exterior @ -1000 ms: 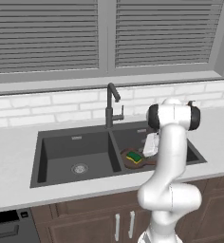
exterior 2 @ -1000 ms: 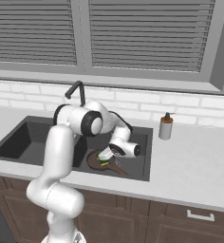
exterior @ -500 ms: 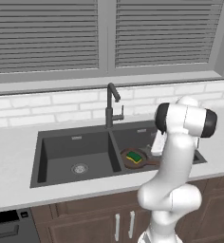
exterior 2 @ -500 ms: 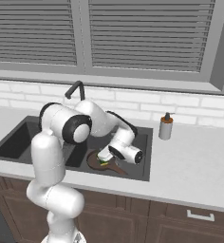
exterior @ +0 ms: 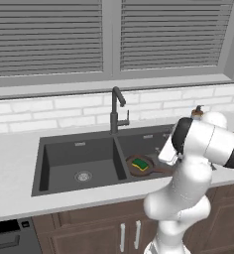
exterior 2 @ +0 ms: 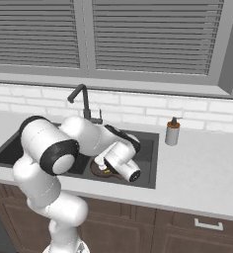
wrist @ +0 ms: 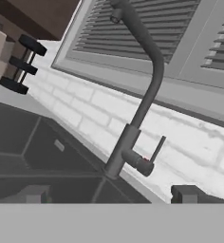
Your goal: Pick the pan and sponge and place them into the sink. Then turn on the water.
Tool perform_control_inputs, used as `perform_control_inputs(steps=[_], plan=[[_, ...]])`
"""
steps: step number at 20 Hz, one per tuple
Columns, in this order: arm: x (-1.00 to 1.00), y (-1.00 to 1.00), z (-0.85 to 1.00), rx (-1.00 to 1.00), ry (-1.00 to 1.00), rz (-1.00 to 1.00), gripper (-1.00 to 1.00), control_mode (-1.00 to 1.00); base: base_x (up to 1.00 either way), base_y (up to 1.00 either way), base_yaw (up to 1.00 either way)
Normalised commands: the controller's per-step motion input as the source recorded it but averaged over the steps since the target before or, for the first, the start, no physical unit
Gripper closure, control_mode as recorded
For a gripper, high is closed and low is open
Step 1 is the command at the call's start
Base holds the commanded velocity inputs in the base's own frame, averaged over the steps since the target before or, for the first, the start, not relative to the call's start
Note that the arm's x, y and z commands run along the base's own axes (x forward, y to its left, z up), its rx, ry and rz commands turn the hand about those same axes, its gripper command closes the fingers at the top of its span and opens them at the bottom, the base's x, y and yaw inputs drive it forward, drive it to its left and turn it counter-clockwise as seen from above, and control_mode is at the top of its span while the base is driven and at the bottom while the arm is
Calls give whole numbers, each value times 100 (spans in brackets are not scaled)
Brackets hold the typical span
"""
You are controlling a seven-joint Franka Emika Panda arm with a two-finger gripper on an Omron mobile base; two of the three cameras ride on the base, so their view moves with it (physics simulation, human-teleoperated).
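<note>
We have the pan and the sponge lying together in the right basin of the sink, below and behind our claw. Its fingers stand wide apart, holding nothing. Ahead and slightly right sits the faucet lever; we should approach squarely and push it gently with one fingertip, probably without gripping.
</note>
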Motion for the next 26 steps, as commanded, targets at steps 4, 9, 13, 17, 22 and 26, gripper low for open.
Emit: perform_control_inputs(steps=[4,9,13,17,22,26], plan=[[0,18,94,0,0,1,-100,-100,0,0,0],[0,39,66,0,8,3,-100,-100,0,0,0],[0,64,16,0,21,1,-100,-100,0,0,0],[0,44,6,1,10,0,-100,-100,0,0,0],[7,4,6,13,0,-3,-100,-100,0,0,0],[10,-12,0,23,0,-6,-100,-100,0,0,0]])
